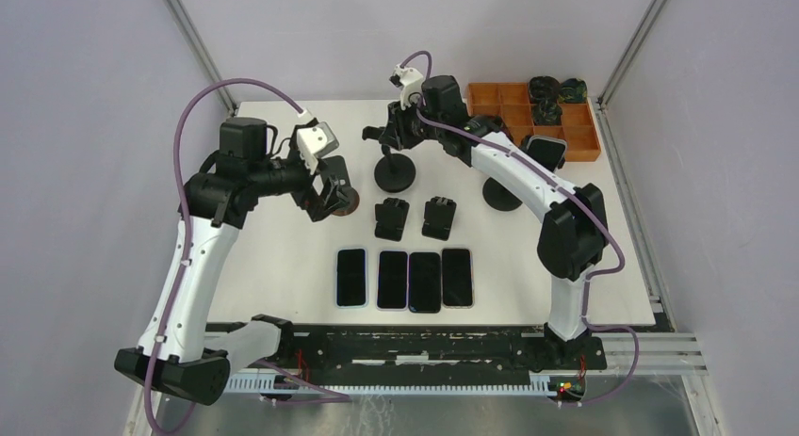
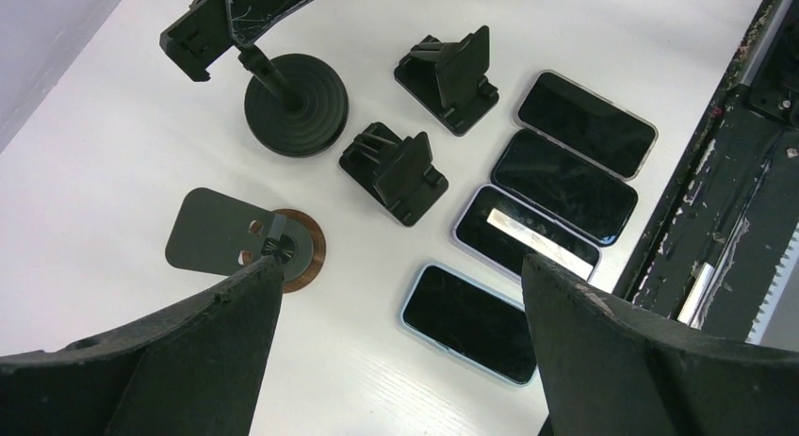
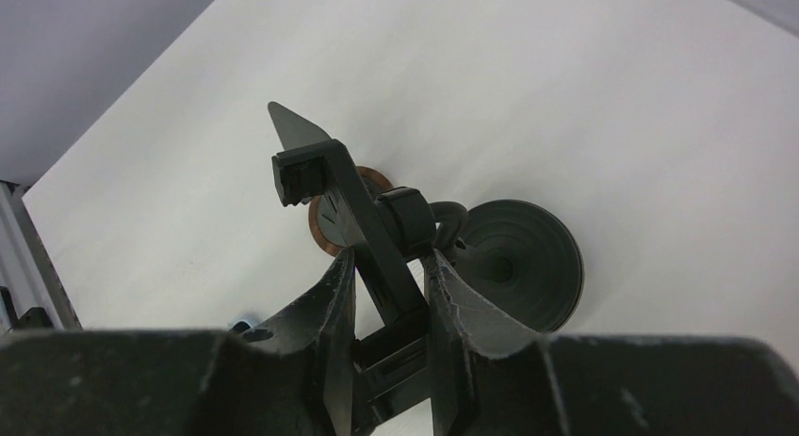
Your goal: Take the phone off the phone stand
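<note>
Right end effector (image 3: 388, 264) pinches the clamp of the phone stand (image 3: 518, 262); left end effector (image 2: 400, 266) gapes wide, empty.

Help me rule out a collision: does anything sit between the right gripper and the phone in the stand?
The stand's clamp does. The right gripper has a finger either side of it.

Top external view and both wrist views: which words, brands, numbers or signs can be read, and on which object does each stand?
No text can be read in any view.
The row of phones: dark screens, no marks visible.
The phone stand and folding stands: plain black, no brand visible.
The orange tray: no label visible.
</note>
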Tool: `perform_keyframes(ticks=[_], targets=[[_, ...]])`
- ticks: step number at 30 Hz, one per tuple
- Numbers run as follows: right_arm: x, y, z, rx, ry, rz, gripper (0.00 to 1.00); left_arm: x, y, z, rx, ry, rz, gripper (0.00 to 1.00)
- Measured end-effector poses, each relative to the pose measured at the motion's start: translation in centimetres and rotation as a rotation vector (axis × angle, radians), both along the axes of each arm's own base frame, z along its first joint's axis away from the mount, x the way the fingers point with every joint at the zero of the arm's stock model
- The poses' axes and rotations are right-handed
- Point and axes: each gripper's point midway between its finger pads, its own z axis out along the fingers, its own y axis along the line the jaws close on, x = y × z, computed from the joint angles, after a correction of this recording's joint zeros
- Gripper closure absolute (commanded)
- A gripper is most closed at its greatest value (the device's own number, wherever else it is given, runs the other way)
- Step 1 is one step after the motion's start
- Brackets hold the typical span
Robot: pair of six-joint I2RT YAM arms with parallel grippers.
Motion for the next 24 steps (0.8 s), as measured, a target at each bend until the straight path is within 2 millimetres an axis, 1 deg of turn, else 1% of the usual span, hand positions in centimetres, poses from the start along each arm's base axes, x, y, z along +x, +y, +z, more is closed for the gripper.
perform_keyframes(ticks=[3, 5, 10, 14, 18, 19, 20, 21, 22, 24], targets=[[0.5, 0.2, -1.2, -0.014, 0.011, -0.004, 1.00, -0.4, 0.1, -0.3, 0.001, 0.000, 0.001, 0.00], [0.9, 0.5, -1.5, -0.013, 0.010, -0.004, 1.00, -0.7, 0.2, -0.4, 0.000, -0.002, 0.001, 0.00], [1.7, 0.7, -1.5, 0.015, 0.004, -0.013, 1.00, -1.0, 0.2, -0.6, 0.000, -0.001, 0.000, 0.00], [2.7, 0.9, -1.5, 0.055, 0.009, -0.022, 1.00, -1.1, 0.2, -1.2, 0.000, 0.014, -0.005, 0.00], [3.7, 1.1, -2.6, 0.081, 0.039, -0.032, 1.00, -1.2, 0.2, -1.3, 0.000, 0.019, -0.005, 0.00], [4.0, 1.1, -3.1, 0.082, 0.050, -0.035, 0.98, -1.2, 0.2, -1.3, 0.000, 0.019, -0.005, 0.00], [4.2, 1.3, -3.2, 0.090, 0.050, -0.038, 0.93, -1.2, 0.2, -1.3, 0.000, 0.018, -0.005, 0.00], [4.5, 1.3, -3.2, 0.095, 0.053, -0.042, 0.86, -1.2, 0.2, -1.3, 0.000, 0.019, -0.005, 0.00], [4.7, 1.3, -3.2, 0.096, 0.059, -0.045, 0.74, -1.1, 0.2, -1.3, 0.001, 0.019, -0.005, 0.00], [4.9, 1.3, -3.2, 0.097, 0.061, -0.048, 0.45, -1.1, 0.2, -1.3, 0.001, 0.019, -0.005, 0.00]])
